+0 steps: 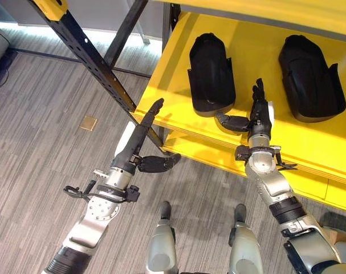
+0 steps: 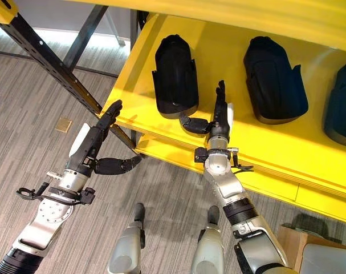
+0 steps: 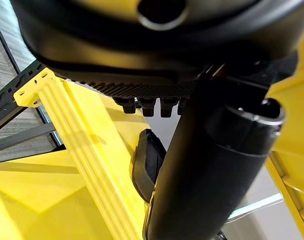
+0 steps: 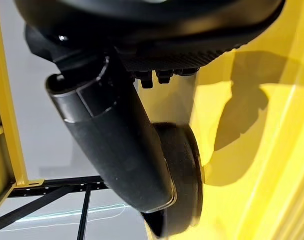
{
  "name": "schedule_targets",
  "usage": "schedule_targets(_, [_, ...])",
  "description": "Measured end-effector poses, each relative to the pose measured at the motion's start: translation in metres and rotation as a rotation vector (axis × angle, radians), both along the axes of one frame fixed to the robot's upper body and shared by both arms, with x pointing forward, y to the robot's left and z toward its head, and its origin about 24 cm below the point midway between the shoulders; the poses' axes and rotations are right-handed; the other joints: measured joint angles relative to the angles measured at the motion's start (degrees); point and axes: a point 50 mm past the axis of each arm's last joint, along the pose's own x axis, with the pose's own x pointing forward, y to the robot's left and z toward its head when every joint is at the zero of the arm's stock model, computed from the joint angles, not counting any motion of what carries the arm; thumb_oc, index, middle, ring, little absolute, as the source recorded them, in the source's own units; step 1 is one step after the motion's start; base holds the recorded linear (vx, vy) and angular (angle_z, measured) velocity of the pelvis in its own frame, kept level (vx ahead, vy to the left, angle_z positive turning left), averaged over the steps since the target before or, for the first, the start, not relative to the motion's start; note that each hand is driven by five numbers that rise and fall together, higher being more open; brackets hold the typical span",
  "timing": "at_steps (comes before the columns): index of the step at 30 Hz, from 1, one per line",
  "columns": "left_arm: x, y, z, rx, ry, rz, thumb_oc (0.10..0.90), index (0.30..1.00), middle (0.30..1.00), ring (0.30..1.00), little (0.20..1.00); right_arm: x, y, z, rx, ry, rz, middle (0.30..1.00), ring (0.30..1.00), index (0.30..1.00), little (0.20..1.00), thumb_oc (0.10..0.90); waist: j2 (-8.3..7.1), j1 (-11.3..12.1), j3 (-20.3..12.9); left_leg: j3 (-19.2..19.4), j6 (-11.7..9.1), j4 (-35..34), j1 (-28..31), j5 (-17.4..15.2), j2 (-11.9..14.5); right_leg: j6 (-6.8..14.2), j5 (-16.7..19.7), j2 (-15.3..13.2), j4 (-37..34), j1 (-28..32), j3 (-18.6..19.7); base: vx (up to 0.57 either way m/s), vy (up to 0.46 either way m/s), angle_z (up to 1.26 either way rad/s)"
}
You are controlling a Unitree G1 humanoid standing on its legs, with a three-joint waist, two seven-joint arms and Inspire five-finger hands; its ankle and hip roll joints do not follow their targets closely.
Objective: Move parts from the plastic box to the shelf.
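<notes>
Here, black part (image 1: pixel 211 74) flat on shelf (image 1: pixel 167 74).

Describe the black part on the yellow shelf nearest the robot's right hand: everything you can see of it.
The black part is a matte, dark moulded shell, plastic by its look, long and rounded, with a raised rim and a small tab on each side. It lies flat on the yellow shelf, apart from a similar part further right. The right hand is beside its near end with straight fingers; the thumb reaches toward its rim, though contact cannot be told. The left hand is at the shelf's corner, clear of it.
</notes>
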Motion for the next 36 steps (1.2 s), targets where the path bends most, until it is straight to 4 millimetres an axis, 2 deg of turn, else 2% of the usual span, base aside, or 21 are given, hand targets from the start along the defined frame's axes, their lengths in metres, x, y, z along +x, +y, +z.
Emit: schedule_targets(36, [0.000, 0.000, -0.001, 0.006, 0.006, -0.008, 0.900, 1.000, 1.000, 1.000, 1.000, -0.001, 0.014, -0.004, -0.064, 0.014, 0.012, 1.000, 1.000, 1.000, 1.000, 0.900, 0.01, 0.60, 0.00, -0.19, 0.01, -0.01, 0.24, 0.01, -0.13, 0.05, -1.15, -0.27, 1.60, -0.25, -0.14, 0.00, 0.000, 0.00])
